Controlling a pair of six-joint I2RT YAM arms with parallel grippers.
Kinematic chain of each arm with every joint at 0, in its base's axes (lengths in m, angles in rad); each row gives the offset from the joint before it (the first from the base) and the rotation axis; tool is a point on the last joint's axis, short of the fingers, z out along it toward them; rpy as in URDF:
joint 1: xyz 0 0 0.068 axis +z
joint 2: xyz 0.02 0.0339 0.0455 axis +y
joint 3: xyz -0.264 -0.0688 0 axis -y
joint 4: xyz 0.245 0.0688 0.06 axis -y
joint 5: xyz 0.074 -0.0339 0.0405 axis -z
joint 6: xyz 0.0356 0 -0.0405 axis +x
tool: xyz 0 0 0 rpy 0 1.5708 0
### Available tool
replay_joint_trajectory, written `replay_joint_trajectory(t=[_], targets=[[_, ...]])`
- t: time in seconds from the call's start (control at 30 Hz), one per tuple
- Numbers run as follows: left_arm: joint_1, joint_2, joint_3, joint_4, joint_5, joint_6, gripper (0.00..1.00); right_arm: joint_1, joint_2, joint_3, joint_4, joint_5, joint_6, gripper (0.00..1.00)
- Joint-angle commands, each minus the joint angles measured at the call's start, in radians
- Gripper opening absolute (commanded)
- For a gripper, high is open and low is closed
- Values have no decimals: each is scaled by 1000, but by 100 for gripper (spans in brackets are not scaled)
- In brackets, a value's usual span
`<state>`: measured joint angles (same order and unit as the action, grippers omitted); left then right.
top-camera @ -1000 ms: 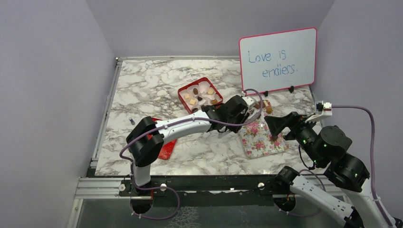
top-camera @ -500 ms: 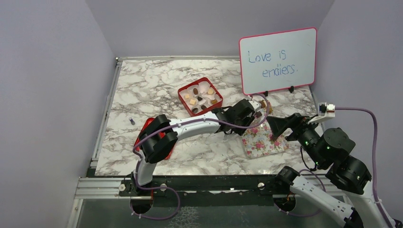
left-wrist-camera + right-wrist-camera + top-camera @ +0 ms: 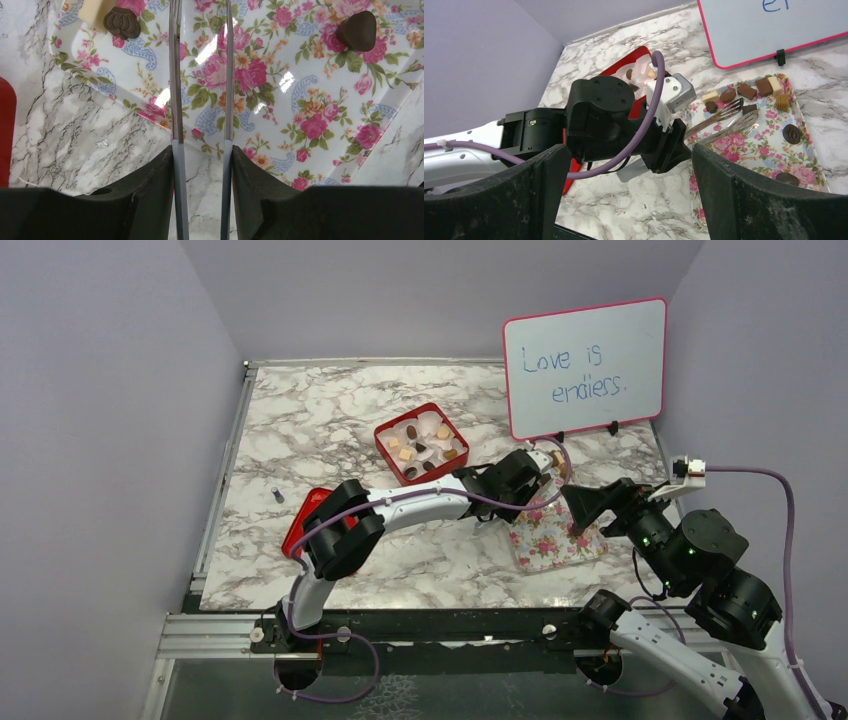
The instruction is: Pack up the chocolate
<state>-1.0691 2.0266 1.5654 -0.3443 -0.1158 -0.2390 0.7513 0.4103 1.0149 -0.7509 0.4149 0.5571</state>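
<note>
Left claw [image 3: 201, 152] clamped tongs [image 3: 175, 75] over floral tray [image 3: 310, 90]; chocolate [image 3: 121, 21] lay ahead, either side of tongs. Right claw [image 3: 626, 150] hung wide apart, facing left claw.

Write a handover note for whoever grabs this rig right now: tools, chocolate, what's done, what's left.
Left tool: shut on metal tongs, reaching over the floral tray. The tips are beside a dark piece; whether it is gripped is unclear.
Right tool: open, empty, hovering over the tray's right side.
Chocolate: about ten pieces on the tray, mostly at its far end; several more in the red box among white paper cups.
Red lid: off, lying on the marble table.
Done: box partly filled.
Left: move the tray's pieces into the box, then probably put the lid on.
</note>
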Motion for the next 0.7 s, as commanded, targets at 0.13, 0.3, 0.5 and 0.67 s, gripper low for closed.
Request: replay_joint_trajectory(t=[0.13,0.3,0.5,0.67], targets=[[-3,24,68,33,-17,16,42,-4,-11,1,-4,26,0,97],[-3,6,63,32,-16,21,32,-4,-13,1,-8,25,3,97],[-3,-37,31,31,-36,18,28,-4,-19,-12,-3,24,6,97],[-3,-83,9,33,-33,5,26,-4,-13,-12,2,19,6,97]])
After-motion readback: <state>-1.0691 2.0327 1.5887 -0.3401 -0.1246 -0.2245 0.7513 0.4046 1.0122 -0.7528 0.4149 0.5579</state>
